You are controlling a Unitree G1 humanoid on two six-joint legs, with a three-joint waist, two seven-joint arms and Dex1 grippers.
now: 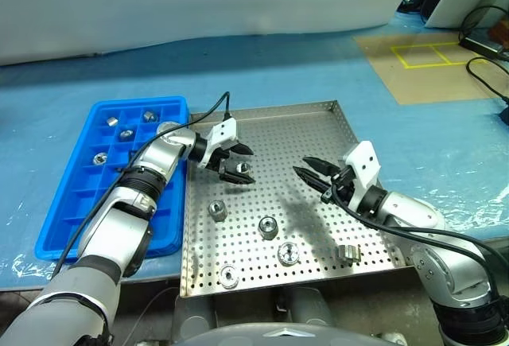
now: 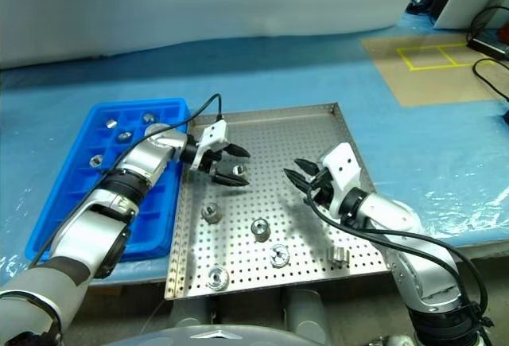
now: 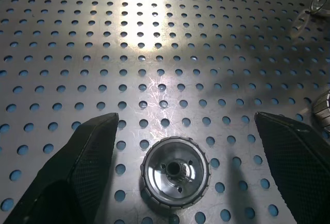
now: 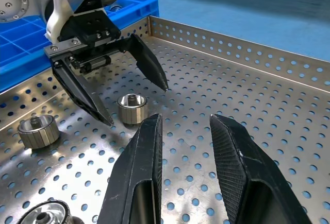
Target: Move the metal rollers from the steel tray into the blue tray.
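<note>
Both grippers gape empty over the steel tray (image 1: 318,127): left gripper (image 1: 241,165) straddling a roller (image 4: 132,107), right gripper (image 1: 312,176) mid-floor.

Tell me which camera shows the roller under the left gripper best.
The left wrist view: the roller sits large between the open left gripper fingers, hub and toothed rim clear. The right wrist view shows it side-on on the steel tray; the eye views show it small, partly hidden.
</note>
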